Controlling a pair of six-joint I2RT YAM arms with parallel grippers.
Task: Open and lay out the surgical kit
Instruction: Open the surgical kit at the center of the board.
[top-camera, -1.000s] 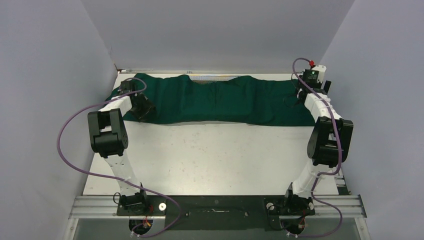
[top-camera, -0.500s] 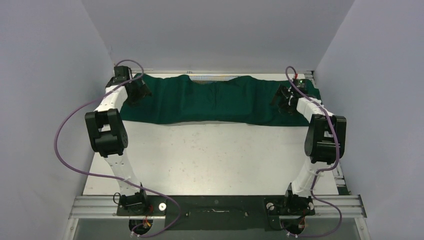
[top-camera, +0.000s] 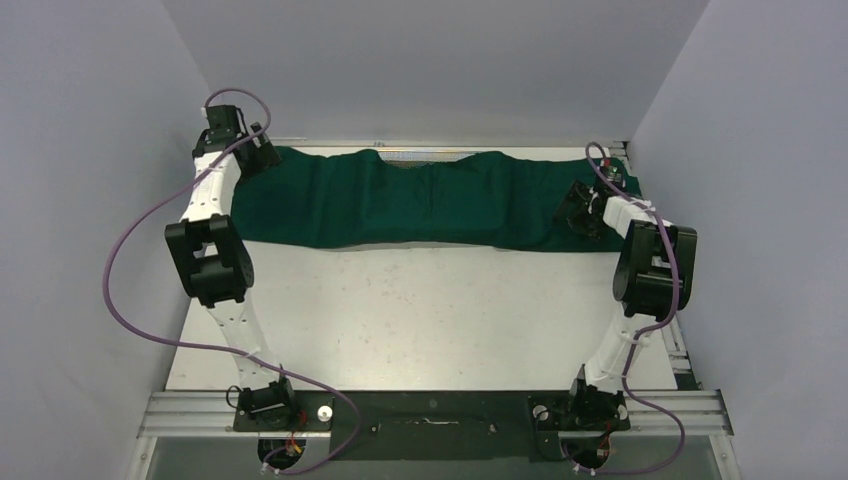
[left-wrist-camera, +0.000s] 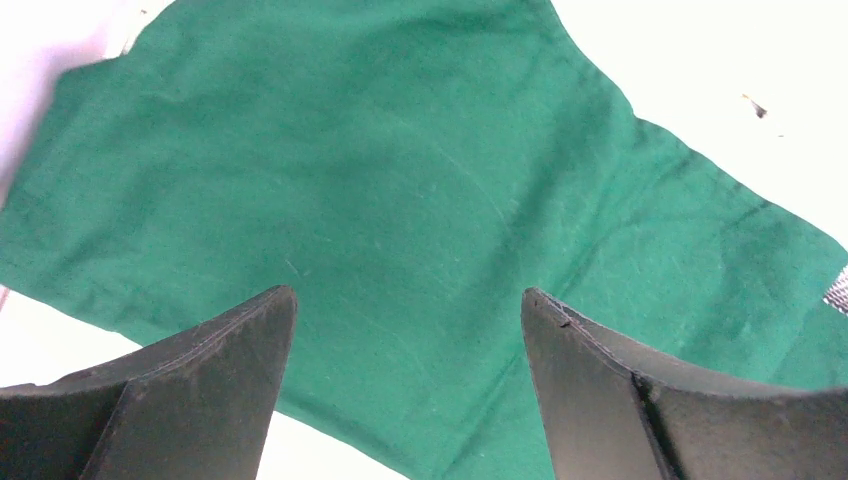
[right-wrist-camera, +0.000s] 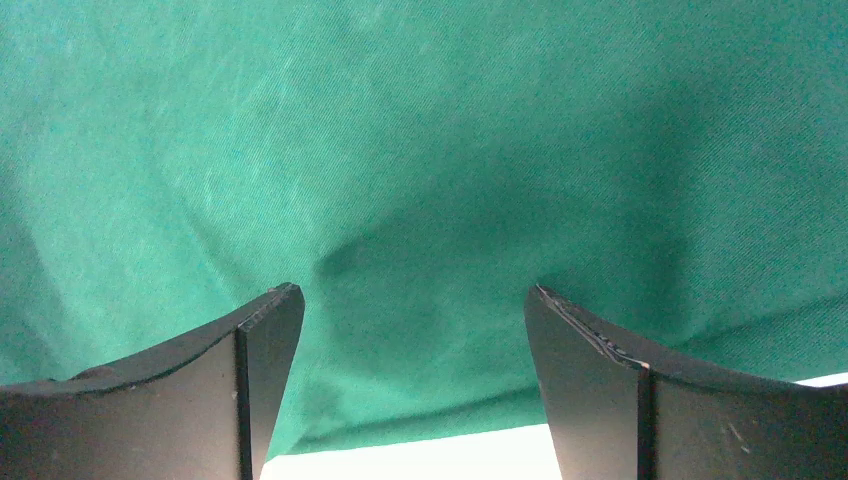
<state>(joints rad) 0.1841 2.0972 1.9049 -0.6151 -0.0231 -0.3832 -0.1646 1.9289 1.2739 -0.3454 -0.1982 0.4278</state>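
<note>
The dark green drape (top-camera: 430, 200) lies spread in a long band across the far part of the table, covering the rest of the kit. A sliver of the wire-mesh tray (top-camera: 420, 154) shows at its far edge, and also at the right edge of the left wrist view (left-wrist-camera: 838, 290). The forceps, tweezers and gauze packets are hidden. My left gripper (top-camera: 264, 150) is open and empty above the drape's (left-wrist-camera: 380, 180) far left corner. My right gripper (top-camera: 579, 211) is open and empty just over the drape's (right-wrist-camera: 430, 150) right end, near its front edge.
Grey walls close in the table on the left, back and right. The drape's right end reaches the right wall (top-camera: 700, 150). The bare white tabletop (top-camera: 420, 310) runs from the drape's front edge to the arm bases (top-camera: 430, 410).
My left arm has risen and swung back-left, from the drape's front-left part to its far left corner. My right gripper has come off the far right corner towards the drape's front edge.
</note>
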